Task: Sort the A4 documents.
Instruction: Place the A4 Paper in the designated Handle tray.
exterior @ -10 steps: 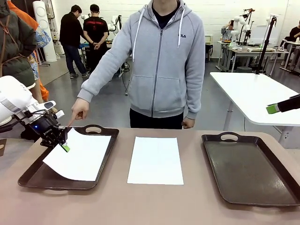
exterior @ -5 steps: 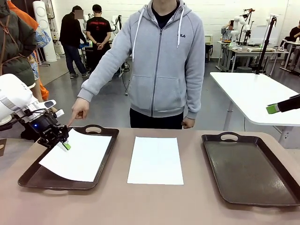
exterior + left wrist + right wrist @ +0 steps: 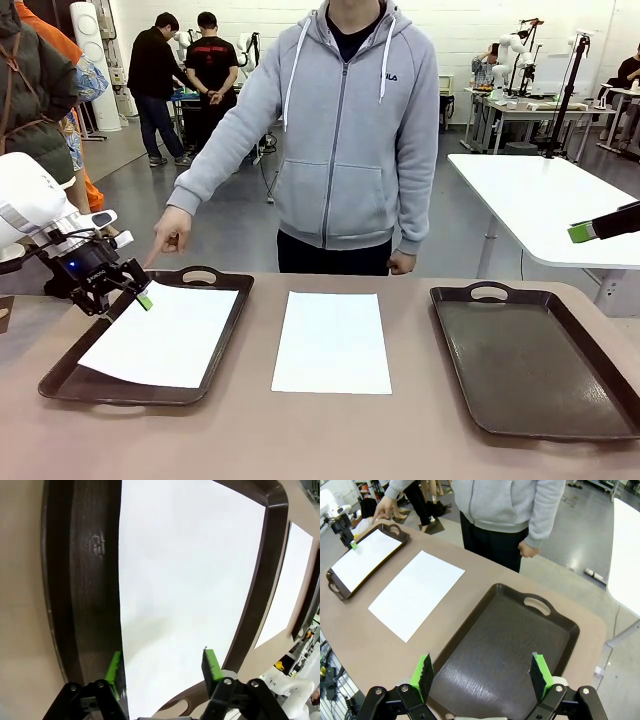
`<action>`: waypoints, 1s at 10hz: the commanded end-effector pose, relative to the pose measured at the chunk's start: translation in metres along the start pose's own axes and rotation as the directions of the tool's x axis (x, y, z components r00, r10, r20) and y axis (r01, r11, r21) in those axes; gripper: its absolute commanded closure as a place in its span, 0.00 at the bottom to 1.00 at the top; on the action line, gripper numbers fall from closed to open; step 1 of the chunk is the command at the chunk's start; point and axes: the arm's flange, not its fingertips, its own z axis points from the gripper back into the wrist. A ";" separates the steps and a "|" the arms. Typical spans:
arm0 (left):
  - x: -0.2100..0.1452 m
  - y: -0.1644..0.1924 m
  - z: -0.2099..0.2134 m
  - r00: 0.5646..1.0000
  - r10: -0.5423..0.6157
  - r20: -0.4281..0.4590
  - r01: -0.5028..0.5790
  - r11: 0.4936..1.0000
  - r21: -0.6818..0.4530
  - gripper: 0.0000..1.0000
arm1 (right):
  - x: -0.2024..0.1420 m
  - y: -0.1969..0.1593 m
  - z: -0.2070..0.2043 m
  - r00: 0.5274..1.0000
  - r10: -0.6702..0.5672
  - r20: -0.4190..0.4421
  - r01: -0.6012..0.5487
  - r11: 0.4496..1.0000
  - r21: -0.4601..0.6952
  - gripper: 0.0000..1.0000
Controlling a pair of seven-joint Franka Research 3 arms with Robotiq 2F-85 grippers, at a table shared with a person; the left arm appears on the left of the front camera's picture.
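On the left tray (image 3: 227, 340) one sheet (image 3: 165, 335) lies sorted below my open, empty left gripper (image 3: 135, 295), a second sheet (image 3: 332, 342) on the counter (image 3: 300, 440) remains unsorted, and my right gripper (image 3: 482, 672) hangs open.

The left gripper (image 3: 162, 655) hung over the tray (image 3: 82, 580), its green-padded fingers (image 3: 210, 662) spread wide with nothing between them. A white sheet (image 3: 185, 580) lay still curved inside the tray, leaving one strip of the tray's floor bare. Beyond the tray's opposite rim, a second sheet (image 3: 282, 585) lay on the table (image 3: 22, 605).
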 end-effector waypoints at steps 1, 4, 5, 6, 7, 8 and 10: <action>-0.002 -0.002 0.011 1.000 0.027 0.014 -0.028 0.999 0.039 0.00 | 0.000 0.000 -0.002 1.000 0.000 0.001 0.000 1.000 0.007 0.00; -0.001 -0.007 0.011 0.999 0.025 0.023 -0.026 0.999 0.032 0.00 | 0.000 0.000 -0.002 1.000 0.000 0.001 0.000 1.000 0.007 0.00; 0.000 -0.009 0.015 0.999 0.025 0.039 -0.025 0.999 0.022 0.00 | 0.000 0.000 -0.002 1.000 0.000 0.001 0.000 1.000 0.007 0.00; -0.001 -0.012 0.019 0.997 0.046 0.066 -0.045 0.999 -0.026 0.00 | 0.000 0.000 -0.002 1.000 0.000 0.001 0.000 1.000 0.007 0.00; -0.005 -0.018 0.021 0.995 0.073 0.067 -0.062 0.985 -0.161 0.00 | 0.000 0.000 -0.002 1.000 0.000 0.001 0.000 1.000 0.007 0.00; -0.012 -0.028 0.024 0.996 0.068 0.063 -0.047 0.957 -0.287 0.00 | 0.000 0.000 -0.002 1.000 0.000 0.001 0.000 1.000 0.007 0.00; 0.001 -0.011 0.017 0.998 0.033 0.047 -0.030 0.998 -0.055 0.00 | 0.000 0.000 -0.002 1.000 0.000 0.001 0.000 1.000 0.007 0.00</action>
